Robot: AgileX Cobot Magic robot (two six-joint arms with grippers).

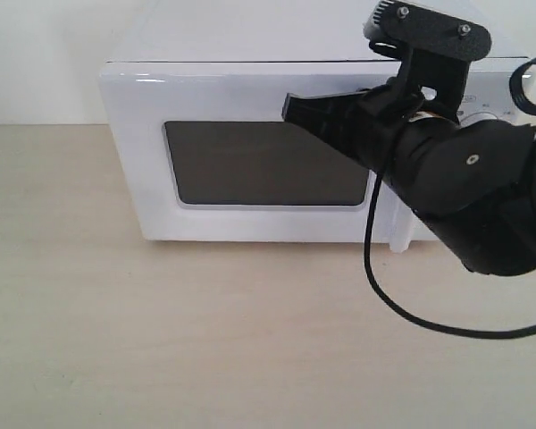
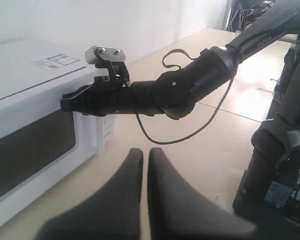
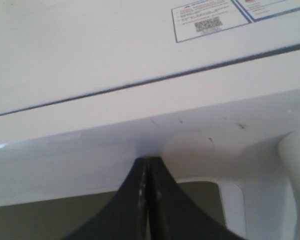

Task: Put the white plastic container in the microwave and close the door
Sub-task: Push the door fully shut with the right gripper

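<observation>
The white microwave (image 1: pixel 241 80) stands on the table with its door (image 1: pixel 250 156) shut flat against the body; the dark window (image 1: pixel 263 164) faces me. My right gripper (image 1: pixel 290 105) is shut with nothing in it, its tips pressed against the door's upper edge above the window, also seen as the right gripper (image 3: pixel 149 161) on the white door (image 3: pixel 90 145). The bar handle (image 2: pixel 97 135) shows just under the right arm. My left gripper (image 2: pixel 145 152) is shut and empty, hovering over the table in front of the microwave. The white plastic container is hidden from view.
A black cable (image 1: pixel 402 308) loops from the right arm down over the tabletop (image 1: pixel 205 340). Sticker labels (image 3: pixel 205 17) lie on the microwave's top. The arm's base (image 2: pixel 280 165) stands at the right edge of the left wrist view.
</observation>
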